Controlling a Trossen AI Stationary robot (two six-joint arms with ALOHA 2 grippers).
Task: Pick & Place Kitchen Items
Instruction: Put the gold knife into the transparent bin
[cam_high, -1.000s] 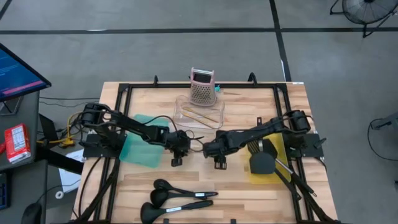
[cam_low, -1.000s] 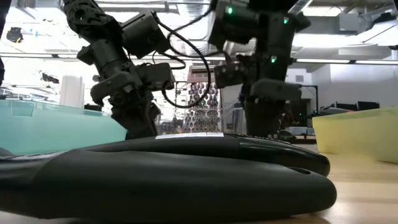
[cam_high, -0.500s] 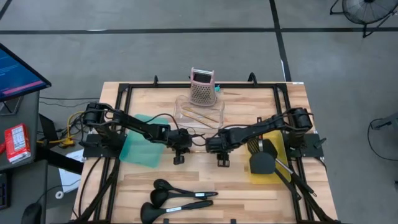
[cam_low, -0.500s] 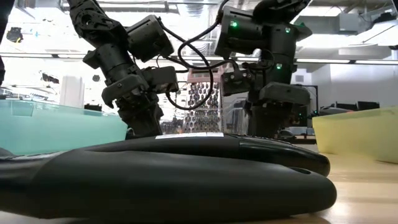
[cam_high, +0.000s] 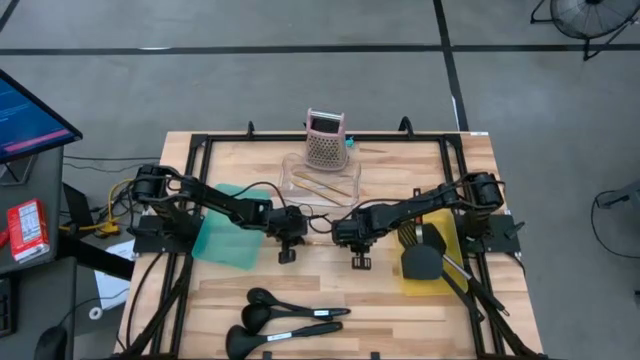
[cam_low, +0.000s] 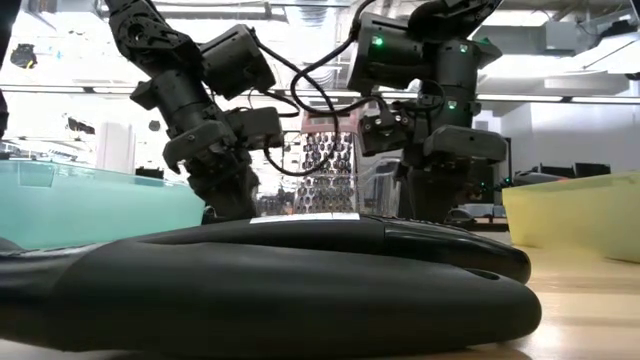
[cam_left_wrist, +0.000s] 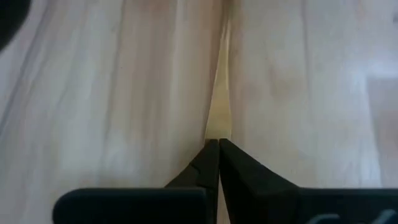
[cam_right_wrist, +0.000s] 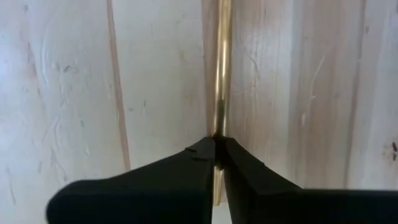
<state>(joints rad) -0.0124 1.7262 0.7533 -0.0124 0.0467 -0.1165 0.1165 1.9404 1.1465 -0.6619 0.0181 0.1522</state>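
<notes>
Both grippers are down at mid-table, each pinched on a thin stick. The left gripper (cam_left_wrist: 218, 144) has its fingers closed to a sliver, with a pale stick (cam_left_wrist: 219, 93) clamped at the tips and running straight out ahead over the wood. The right gripper (cam_right_wrist: 219, 144) is just as tight, fingers nipped on a golden stick (cam_right_wrist: 221, 68) that passes between the tips and on past them. From above, the two grippers sit close together, nearly nose to nose, and I can't tell whether they share one stick or hold one each.

This looks like the grasp step, just made: sticks held, not yet lifted. The next move calls for a clean rise without losing so slim a piece, then a carry to a bin: teal bin (cam_high: 232, 238) on the left, yellow bin (cam_high: 440, 262) on the right, which already holds a spatula (cam_high: 420, 262).

Further out, more sticks lie in the clear tray (cam_high: 293, 180) by the grater (cam_high: 326, 140), and black ladles (cam_high: 285, 303) wait at the near edge.
</notes>
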